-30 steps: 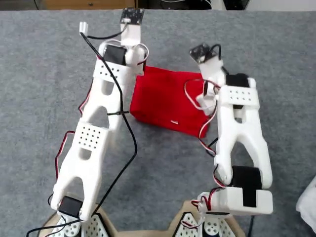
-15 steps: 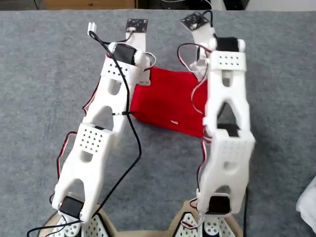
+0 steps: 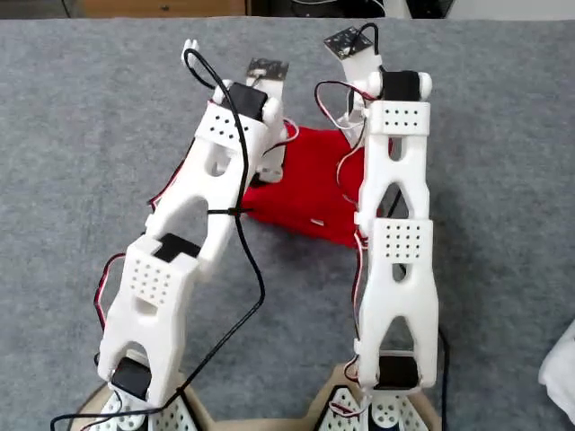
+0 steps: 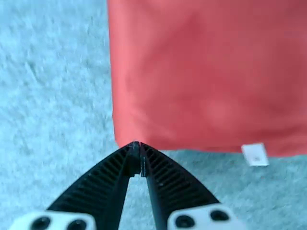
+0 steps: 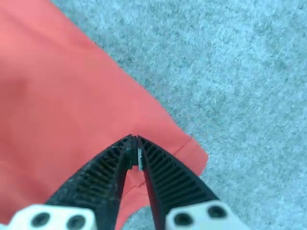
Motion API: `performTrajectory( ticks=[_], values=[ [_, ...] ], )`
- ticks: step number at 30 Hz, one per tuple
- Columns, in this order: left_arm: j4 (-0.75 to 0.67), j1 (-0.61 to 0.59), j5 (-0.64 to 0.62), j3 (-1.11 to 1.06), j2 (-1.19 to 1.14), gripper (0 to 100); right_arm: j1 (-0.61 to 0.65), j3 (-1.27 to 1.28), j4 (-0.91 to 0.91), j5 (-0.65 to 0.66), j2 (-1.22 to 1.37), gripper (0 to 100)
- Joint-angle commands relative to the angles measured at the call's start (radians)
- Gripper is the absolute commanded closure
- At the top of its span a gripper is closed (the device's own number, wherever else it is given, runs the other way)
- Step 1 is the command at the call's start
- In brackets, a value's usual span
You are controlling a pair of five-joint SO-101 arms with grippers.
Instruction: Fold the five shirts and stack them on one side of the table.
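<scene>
Lying folded near the middle of the grey worktop (image 3: 90, 135) is a red shirt (image 3: 305, 184), a neat rectangle with a small white tag (image 3: 316, 222) at its near edge. Both my arms stretch out from the near side of the worktop and stand over it: my left arm (image 3: 202, 180) slants in across the shirt's left side, my right arm (image 3: 395, 180) runs straight out along its right side. My left fingers (image 4: 135, 147) are pressed together with no gap, and their tips sit right at one corner of the shirt, on the edge that carries the tag; I cannot tell whether they touch the cloth. My right fingers (image 5: 134, 143) are likewise closed tight, their tips over the shirt just inside another corner, beside a stitched hem, with bare worktop beyond. A black cable (image 3: 247, 260) loops down my left arm and across the worktop. Something white (image 3: 561, 364) lies at the worktop's right edge, well apart from the shirt; I cannot tell what it is.
</scene>
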State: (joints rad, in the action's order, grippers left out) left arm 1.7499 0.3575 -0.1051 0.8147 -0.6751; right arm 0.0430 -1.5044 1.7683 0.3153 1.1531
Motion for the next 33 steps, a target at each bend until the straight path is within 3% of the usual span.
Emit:
performTrajectory(
  ticks=[1, 10, 19, 28, 33],
  values=[
    [0.009, -0.017, -0.006, -0.069, 0.073, 98, 0.015, -0.007, 0.018, -0.017, -0.030, 99.4],
    [-0.032, 0.037, -0.043, -0.149, 0.073, 98, 0.007, 0.236, 0.012, -0.011, -0.202, 99.4],
    [-0.183, 0.023, -0.035, -0.353, 0.084, 98, -0.070, 0.262, -0.138, 0.028, -0.104, 99.4],
    [-0.077, -0.002, 0.015, -0.204, 0.285, 98, -0.065, 0.266, -0.152, 0.041, -0.064, 99.4],
    [-0.167, -0.037, 0.020, -0.135, 0.331, 98, -0.067, 0.266, -0.152, 0.041, -0.064, 99.4]
  ],
)
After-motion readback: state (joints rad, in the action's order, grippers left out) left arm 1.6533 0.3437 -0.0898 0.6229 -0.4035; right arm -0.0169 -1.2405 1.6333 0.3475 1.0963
